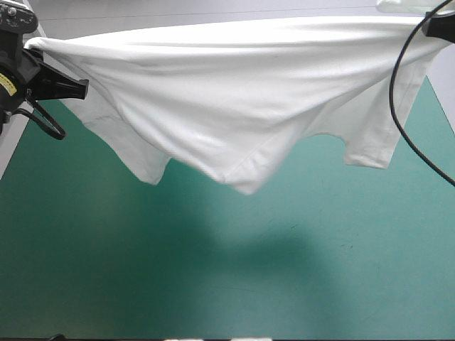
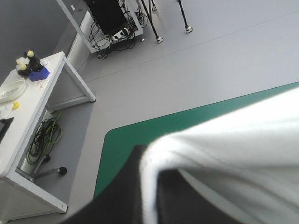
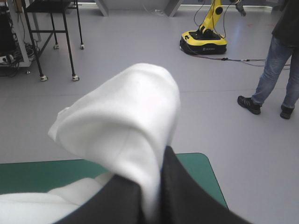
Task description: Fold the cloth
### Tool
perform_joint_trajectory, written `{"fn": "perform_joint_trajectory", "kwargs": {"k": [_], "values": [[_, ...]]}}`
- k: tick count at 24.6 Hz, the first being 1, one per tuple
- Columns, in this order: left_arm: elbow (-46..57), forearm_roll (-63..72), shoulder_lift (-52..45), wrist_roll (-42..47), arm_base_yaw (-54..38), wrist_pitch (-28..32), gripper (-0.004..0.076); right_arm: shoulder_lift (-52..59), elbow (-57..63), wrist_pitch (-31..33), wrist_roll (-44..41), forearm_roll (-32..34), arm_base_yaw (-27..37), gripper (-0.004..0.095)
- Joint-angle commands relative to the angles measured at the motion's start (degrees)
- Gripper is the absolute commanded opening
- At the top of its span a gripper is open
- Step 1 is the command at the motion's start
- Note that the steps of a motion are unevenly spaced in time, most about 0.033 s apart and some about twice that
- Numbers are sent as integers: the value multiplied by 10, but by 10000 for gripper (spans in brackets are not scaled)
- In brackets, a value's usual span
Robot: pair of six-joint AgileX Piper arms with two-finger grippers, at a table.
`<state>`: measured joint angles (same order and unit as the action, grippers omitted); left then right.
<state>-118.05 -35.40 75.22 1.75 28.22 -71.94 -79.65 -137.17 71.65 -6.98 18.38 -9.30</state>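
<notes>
Two pinches carry everything: upper left, the left gripper (image 1: 30,48) nips the T-shirt (image 1: 234,106), which hangs stretched across the frame's top over the teal-green cover (image 1: 213,284); upper right, the right gripper (image 1: 439,27) nips its other end. A shallow hold slipping would dump it crumpled.

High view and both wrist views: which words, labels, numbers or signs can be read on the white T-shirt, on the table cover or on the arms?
On the white short-sleeved T-shirt: none; no print, label or number shows in any view.
On the teal-green table cover: none.
On the small yellow sticker on the black left arm: some dark marks, too small and blurred to read.
</notes>
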Motion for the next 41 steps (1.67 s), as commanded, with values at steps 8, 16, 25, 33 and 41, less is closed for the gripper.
{"fn": "perform_joint_trajectory", "kwargs": {"k": [8, 16, 25, 33, 41], "values": [[-9, 76, -25, -27, -1, -18, -9, 32, -13, -19, 38, -36, 5, -19], [133, 119, 5, -28, -2, 24, -9, -44, 91, -35, 57, -96, 5, -19], [199, 531, 210, -188, -225, 282, -3, -307, 164, -244, 57, -87, 5, -19], [166, 545, 378, -190, -225, 468, 10, -429, 164, -405, 17, -99, 5, 58], [143, 544, 393, -184, -225, 445, 571, -405, 164, -350, 21, -106, 16, 946]]}}
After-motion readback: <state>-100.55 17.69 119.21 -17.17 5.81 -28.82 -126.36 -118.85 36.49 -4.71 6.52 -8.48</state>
